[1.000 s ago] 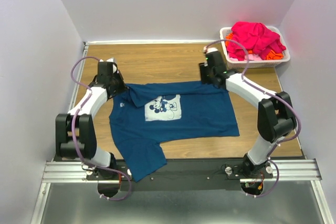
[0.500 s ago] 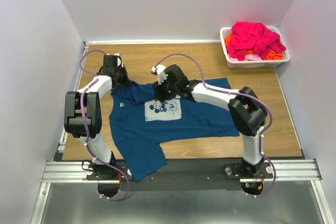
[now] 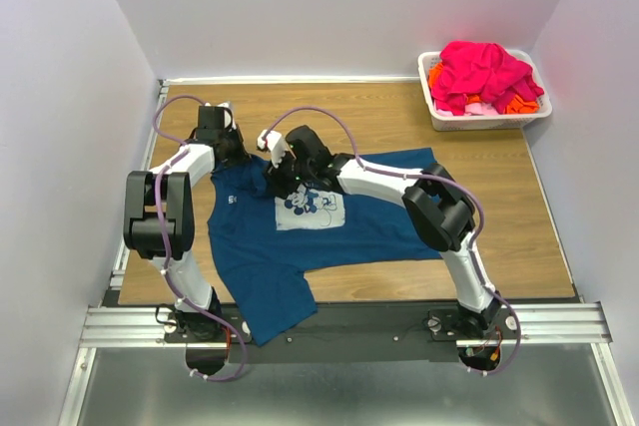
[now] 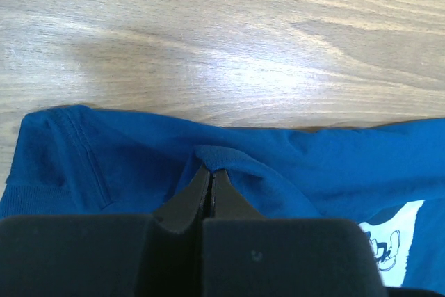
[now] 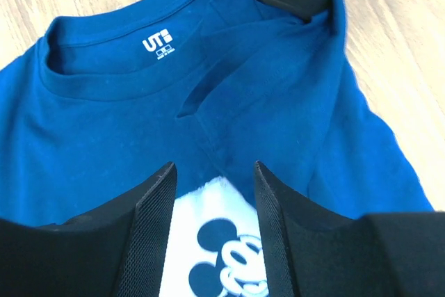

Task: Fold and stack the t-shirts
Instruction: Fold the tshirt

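At the near edge, a ribbed aluminium rail (image 3: 349,326) is seen, with both arm bases bolted to it. Beyond it lies the wooden table (image 3: 339,112), its surface pale brown, grained and faintly glossy.

The teal-blue t-shirt (image 3: 369,216) is spread front-up across the middle of the table. The cloth is soft and matte and is creased in shallow folds. One flap at 7 o'clock is draped over the near table edge. A pale square cartoon print (image 3: 310,205) is set on the chest. In the right wrist view, a ribbed round collar (image 5: 104,81) is shown with a small white label (image 5: 158,41) printed inside it.

At 10 o'clock on the shirt, the left gripper (image 4: 211,172) is pressed fully together on a raised ridge of the blue cloth near the far edge, so a small pinched fold is held. Just beside it, towards 3 o'clock, the right gripper (image 5: 212,172) is poised over the shirt between collar and print. Its black fingers are parted about halfway and nothing is held between them.

Part of the shirt's far edge is hidden by the white right arm, which is laid across it, and purple cables (image 3: 329,112) are looped above.

At 1 o'clock, well apart from the blue shirt, a white slotted plastic basket (image 3: 489,119) is set in the far corner. A crumpled magenta-pink t-shirt (image 3: 484,69) is heaped in it over an orange t-shirt (image 3: 519,104). Plain pale walls are seen around the table.
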Tool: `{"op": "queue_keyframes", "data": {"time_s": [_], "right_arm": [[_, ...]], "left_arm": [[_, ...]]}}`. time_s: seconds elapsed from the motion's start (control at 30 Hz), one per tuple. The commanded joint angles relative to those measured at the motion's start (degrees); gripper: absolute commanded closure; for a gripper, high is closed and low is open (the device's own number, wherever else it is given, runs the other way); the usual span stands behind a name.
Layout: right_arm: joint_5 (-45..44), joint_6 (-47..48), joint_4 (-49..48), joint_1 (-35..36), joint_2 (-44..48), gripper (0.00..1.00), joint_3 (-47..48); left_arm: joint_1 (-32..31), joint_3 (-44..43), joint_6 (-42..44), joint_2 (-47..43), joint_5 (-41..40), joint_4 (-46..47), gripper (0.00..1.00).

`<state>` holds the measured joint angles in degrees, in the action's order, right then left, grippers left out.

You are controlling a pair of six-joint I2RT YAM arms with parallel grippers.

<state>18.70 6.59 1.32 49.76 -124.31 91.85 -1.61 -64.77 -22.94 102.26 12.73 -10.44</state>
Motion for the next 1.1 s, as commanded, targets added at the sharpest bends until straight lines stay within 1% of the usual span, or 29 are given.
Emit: {"op": "queue_keyframes", "data": {"time_s": [0.0,0.2,0.4,0.47,0.5,0.53,0.6,0.63,0.7,0.73,0.83,0.9,1.07], "right_arm": [[2.3,2.4,-0.8,1.0,-4.3,0.44,3.8],[4.1,2.1,-0.8,1.4,-7.2,0.44,6.6],[4.0,1.6,-0.7,1.7,-9.7,0.45,8.9],[3.9,1.6,-0.8,1.7,-10.1,0.48,9.6],[4.0,1.5,-0.8,1.7,-10.2,0.5,9.7],[3.8,1.5,-0.8,1.7,-10.6,0.56,9.9],[3.8,1.5,-0.8,1.7,-10.9,0.61,10.2],[3.7,1.4,-0.8,1.7,-11.0,0.68,10.2],[3.7,1.3,-0.8,1.7,-10.9,0.76,9.8],[3.8,1.4,-0.8,1.7,-10.7,0.85,9.7],[3.5,1.3,-0.8,1.7,-10.2,0.98,9.2],[3.6,1.4,-0.8,1.7,-9.2,0.99,8.6],[4.2,1.6,-0.8,1.7,-5.3,0.99,4.9]], "left_arm": [[-0.2,0.3,1.1,0.7,1.2,0.9,1.0],[-0.2,0.3,1.2,0.9,1.2,0.9,1.0],[-0.2,0.2,1.0,1.0,1.3,0.9,1.0],[-0.4,0.3,1.1,0.9,1.3,0.9,1.0],[-0.4,0.3,1.1,1.0,1.2,0.9,1.0],[-0.5,0.3,1.1,0.9,1.3,0.9,1.0],[-0.5,0.2,1.1,0.9,1.4,0.8,1.0],[-0.5,0.2,1.1,1.0,1.3,0.8,1.0],[-0.5,0.2,1.1,0.8,1.3,0.8,1.0],[-0.5,0.3,1.2,0.8,1.3,0.8,1.0],[-0.5,0.5,1.2,0.1,1.3,0.7,1.0],[-0.5,1.0,1.3,-0.6,1.2,0.5,1.0],[-0.4,2.8,1.2,-3.7,-0.2,-0.9,1.0]]}}
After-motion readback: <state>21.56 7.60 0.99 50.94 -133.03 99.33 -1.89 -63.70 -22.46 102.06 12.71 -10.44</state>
